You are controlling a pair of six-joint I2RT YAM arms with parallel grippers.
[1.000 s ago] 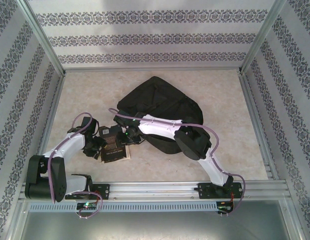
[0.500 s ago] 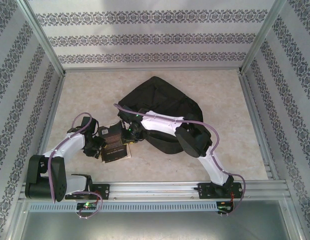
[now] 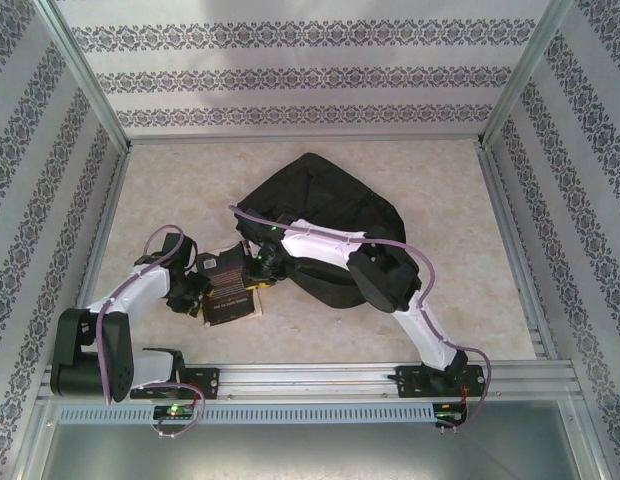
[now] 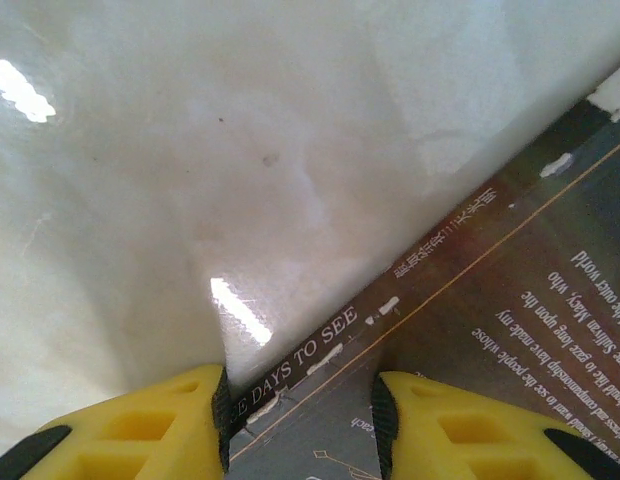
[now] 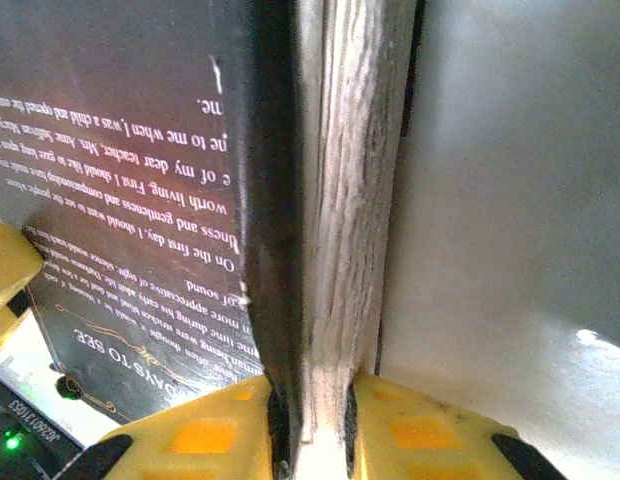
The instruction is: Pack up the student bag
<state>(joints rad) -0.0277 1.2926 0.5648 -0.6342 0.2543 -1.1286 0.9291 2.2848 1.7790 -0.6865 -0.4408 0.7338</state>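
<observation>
In the top view the right arm [image 3: 325, 243] covered the lower left of the student bag [image 3: 325, 190], and the book [image 3: 228, 292] was too small for me to read. From the left wrist, the left gripper [image 4: 300, 425] ran off the bottom edge, and one finger hid the start of the spine title. The print seen from the right wrist was partly blurred.

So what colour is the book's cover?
The book has a dark, blackish cover with white lettering and thin gold lines; the left wrist view shows it best.
</observation>
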